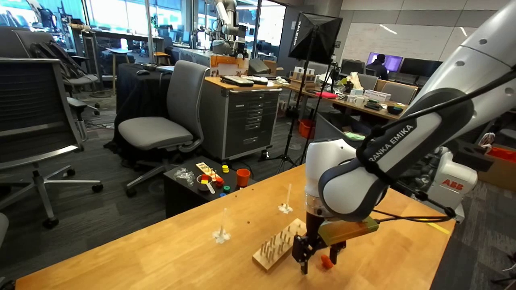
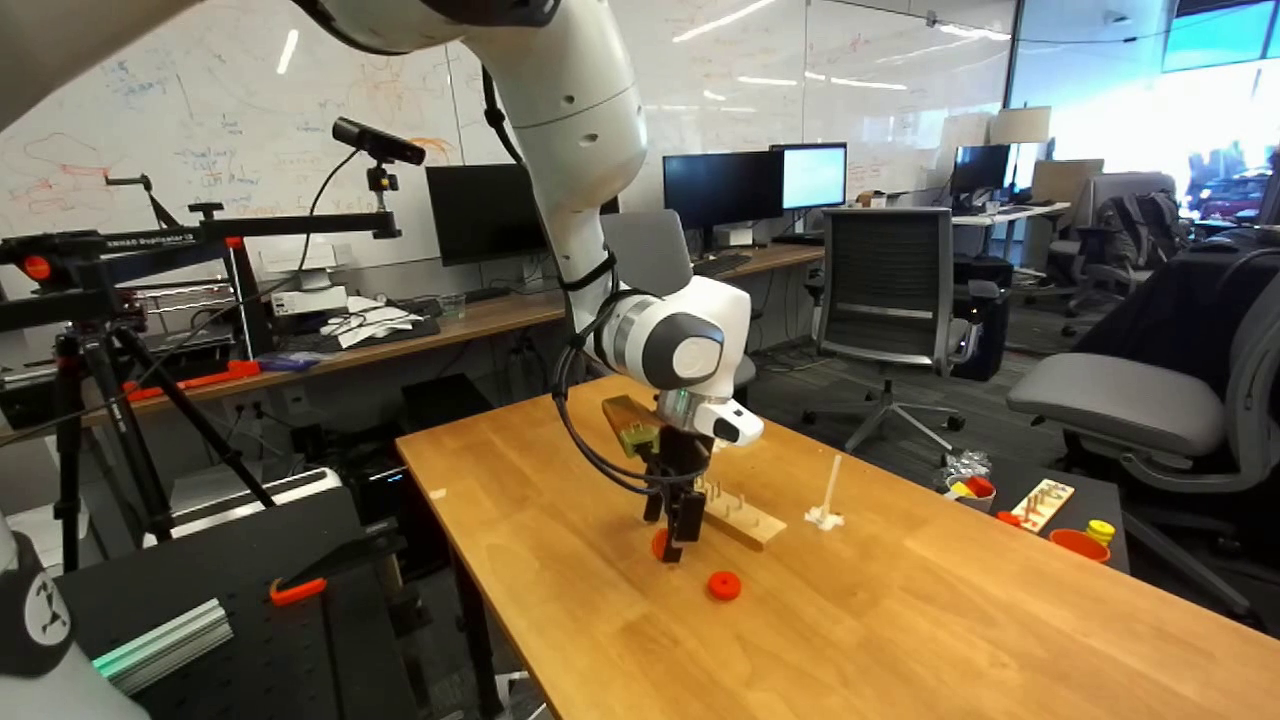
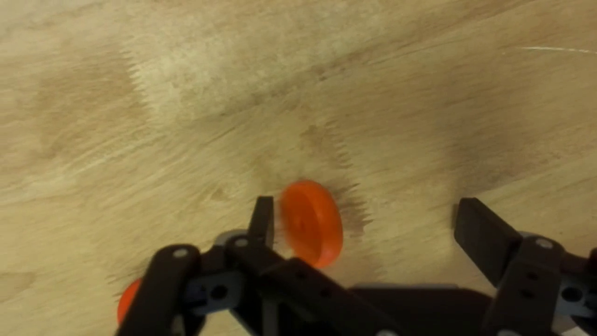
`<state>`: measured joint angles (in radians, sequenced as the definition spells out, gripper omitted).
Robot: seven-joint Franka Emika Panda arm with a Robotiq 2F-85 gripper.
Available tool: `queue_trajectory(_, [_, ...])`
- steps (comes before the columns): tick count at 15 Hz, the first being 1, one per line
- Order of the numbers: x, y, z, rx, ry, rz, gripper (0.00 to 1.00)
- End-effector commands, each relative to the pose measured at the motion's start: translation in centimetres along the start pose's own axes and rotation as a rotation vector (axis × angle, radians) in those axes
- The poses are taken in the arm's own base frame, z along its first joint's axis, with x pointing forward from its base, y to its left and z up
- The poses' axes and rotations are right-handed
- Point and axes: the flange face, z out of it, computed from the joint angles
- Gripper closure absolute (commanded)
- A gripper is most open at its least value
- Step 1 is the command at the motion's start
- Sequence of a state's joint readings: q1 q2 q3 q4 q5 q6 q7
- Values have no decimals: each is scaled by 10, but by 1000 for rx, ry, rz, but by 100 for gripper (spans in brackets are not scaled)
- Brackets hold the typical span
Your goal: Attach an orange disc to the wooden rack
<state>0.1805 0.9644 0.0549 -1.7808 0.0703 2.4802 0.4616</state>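
An orange disc [image 3: 315, 224] stands tilted on its edge between my jaws in the wrist view, close to the left finger and far from the right one. Whether it touches that finger I cannot tell. It shows in an exterior view [image 1: 326, 262] and is partly behind a finger in an exterior view [image 2: 658, 544]. A second orange disc [image 2: 724, 585] lies flat on the table; the wrist view shows only its edge [image 3: 127, 301]. My gripper [image 3: 366, 219] is open, pointing down near the tabletop. The wooden rack [image 1: 274, 251] with upright pegs lies beside it, also visible here [image 2: 745, 515].
Two thin white upright sticks stand on the table beyond the rack, a nearer one [image 1: 221, 233] and a farther one [image 1: 286, 207]. A black side table [image 1: 189, 197] holds cups, coloured discs and another pegged board. Cables hang along the arm.
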Motion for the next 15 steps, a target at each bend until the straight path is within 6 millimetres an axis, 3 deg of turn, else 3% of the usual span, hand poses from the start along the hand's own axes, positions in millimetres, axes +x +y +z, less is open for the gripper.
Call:
queue_trajectory(1, [-2,8,-9,-5,-21,30,0])
queue_trajectory(8, [-16,23,-21,-5,-16,55,0])
queue_trajectory(15, [-9,42,-32,-60,74,81,0])
